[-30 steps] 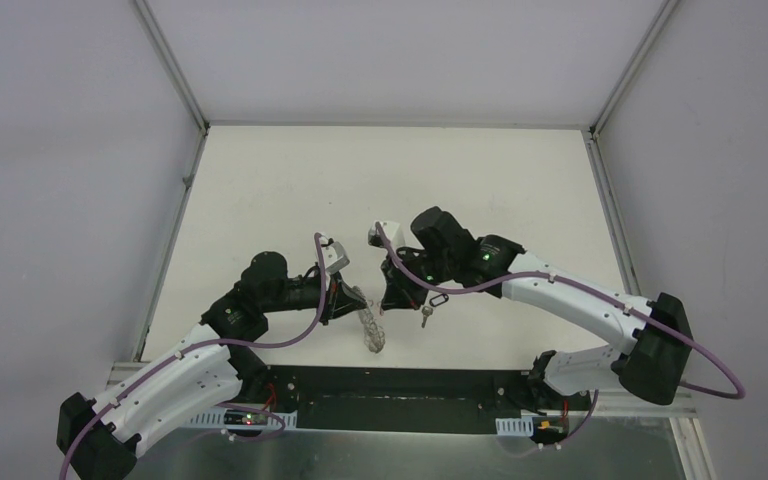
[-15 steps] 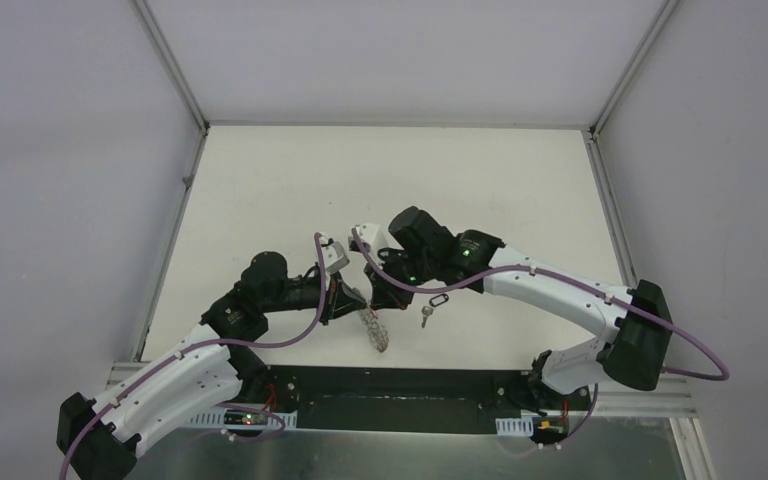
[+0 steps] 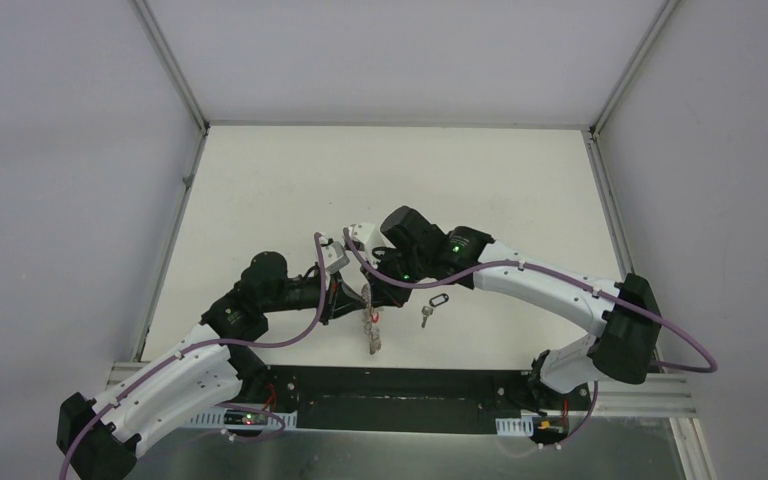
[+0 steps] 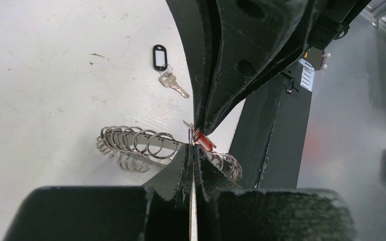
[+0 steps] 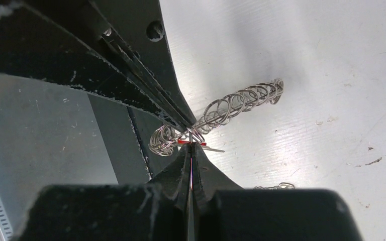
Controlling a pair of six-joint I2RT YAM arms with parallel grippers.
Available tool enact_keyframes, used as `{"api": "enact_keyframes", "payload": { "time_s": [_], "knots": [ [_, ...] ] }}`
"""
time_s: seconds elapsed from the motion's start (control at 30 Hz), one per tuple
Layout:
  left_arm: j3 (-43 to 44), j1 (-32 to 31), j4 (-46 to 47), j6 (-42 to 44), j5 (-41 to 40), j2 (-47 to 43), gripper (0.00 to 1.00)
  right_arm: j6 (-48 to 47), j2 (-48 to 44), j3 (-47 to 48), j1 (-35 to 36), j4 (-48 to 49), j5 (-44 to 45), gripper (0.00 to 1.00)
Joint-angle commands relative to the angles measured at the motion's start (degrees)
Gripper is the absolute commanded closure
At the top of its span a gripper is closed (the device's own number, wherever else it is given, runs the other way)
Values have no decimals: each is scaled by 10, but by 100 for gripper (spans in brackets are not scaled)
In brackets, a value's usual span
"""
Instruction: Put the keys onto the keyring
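Observation:
My left gripper is shut on the keyring, a silvery band fringed with wire loops, and holds it above the table's near edge. In the left wrist view the left gripper pinches the band of the keyring. My right gripper meets it tip to tip and is shut on the keys. The red key head sits at its tip against the ring. In the right wrist view the right gripper holds the keys against the keyring.
A separate silver key with a black tag lies on the table right of the grippers; it also shows in the left wrist view. The dark base strip runs along the near edge just below the ring.
My right arm has swung left, bringing the keys up to the keyring's held end. The left arm has stayed put, and the keyring hangs a little differently.

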Motion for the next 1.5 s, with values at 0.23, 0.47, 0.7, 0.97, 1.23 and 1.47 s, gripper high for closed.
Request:
{"api": "enact_keyframes", "payload": {
  "time_s": [0.23, 0.47, 0.7, 0.97, 1.23, 1.47],
  "knots": [
    [10, -7, 29, -10, 13, -7, 100, -7, 2, 36, 4, -2, 12, 100],
    [9, -7, 25, -10, 12, -10, 100, -5, 12, 49, 4, -10, 12, 100],
    [10, -7, 23, -10, 13, -10, 100, -2, 33, 64, 4, -33, 22, 100],
    [10, -7, 21, -10, 10, -14, 100, 6, 26, 54, 5, -41, 62, 100],
    [10, -7, 21, -12, 10, -14, 100, 6, 23, 44, 4, -39, 72, 100],
    [8, -8, 21, -12, 9, -19, 100, 11, 27, 28, 4, -23, 55, 100]
  ]
}}
